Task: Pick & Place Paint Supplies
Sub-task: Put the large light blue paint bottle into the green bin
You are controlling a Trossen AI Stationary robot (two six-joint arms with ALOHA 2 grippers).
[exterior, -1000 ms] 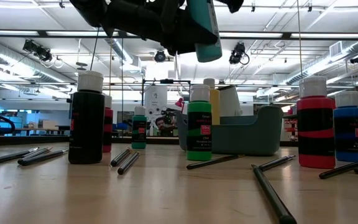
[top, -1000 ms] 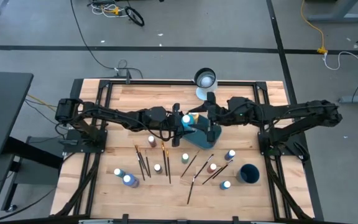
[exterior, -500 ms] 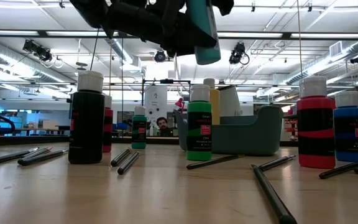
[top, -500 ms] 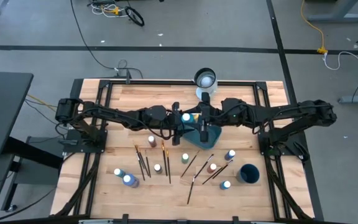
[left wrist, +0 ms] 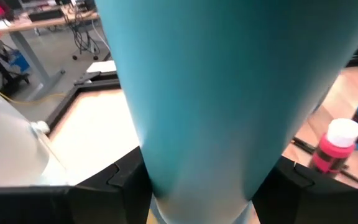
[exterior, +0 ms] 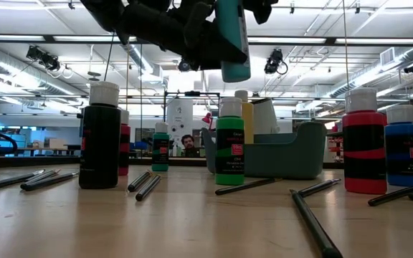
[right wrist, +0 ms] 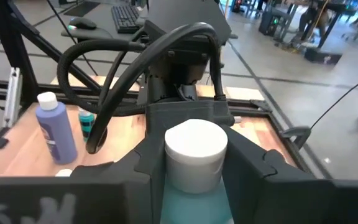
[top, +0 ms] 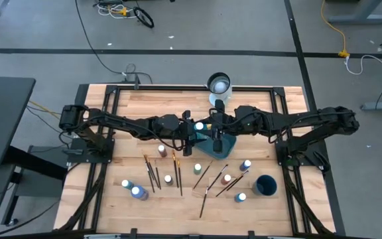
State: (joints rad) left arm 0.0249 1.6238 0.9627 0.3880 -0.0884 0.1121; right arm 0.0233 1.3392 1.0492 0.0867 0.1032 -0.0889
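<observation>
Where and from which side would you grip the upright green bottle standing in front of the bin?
Grip the green bottle across its straight body, just below the white cap, coming down from above: it stands upright, with a brush lying by its base. The left gripper holds the teal bottle overhead.

No legible text or numbers anywhere, bottle labels too small to make out.
</observation>
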